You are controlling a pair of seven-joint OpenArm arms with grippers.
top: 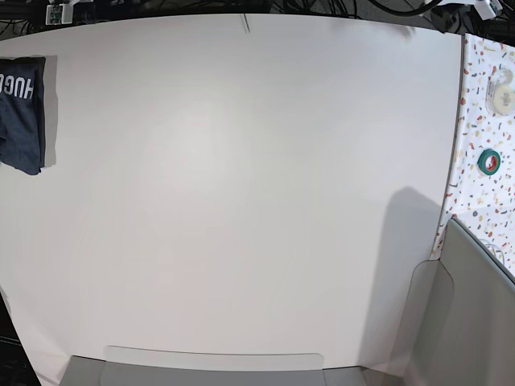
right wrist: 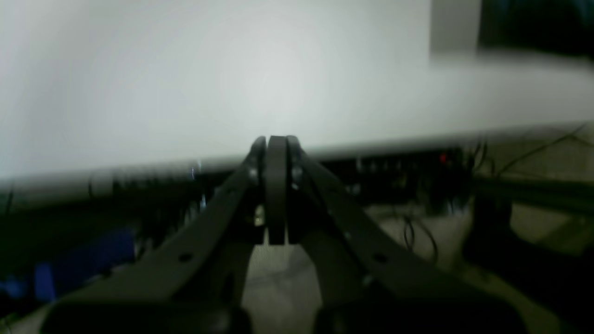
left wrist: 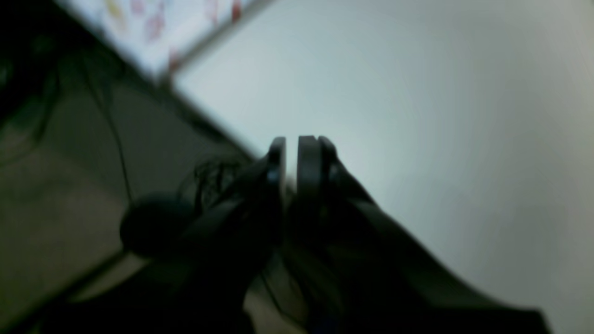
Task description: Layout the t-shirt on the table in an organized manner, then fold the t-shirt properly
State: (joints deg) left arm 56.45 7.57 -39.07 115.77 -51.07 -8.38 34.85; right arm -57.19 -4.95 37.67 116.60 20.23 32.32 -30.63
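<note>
Item one, your t-shirt (top: 20,112): folded, lettering up, at the far left edge of the white surface (top: 241,185) in the base view. Item two, your left pincer (left wrist: 291,160): jaws nearly together, nothing between them, a thin slit showing. Item three, your right pincer (right wrist: 276,153): jaws pressed together, empty, poised past the surface edge.

White block letters stand on the dark t-shirt (top: 20,112) at the far left edge of the base view, upside down from this camera and cut off by the frame; the visible part looks like "HUG", though that cannot be made out with certainty. Both wrist views are blurred, and no lettering can be made out in either.
</note>
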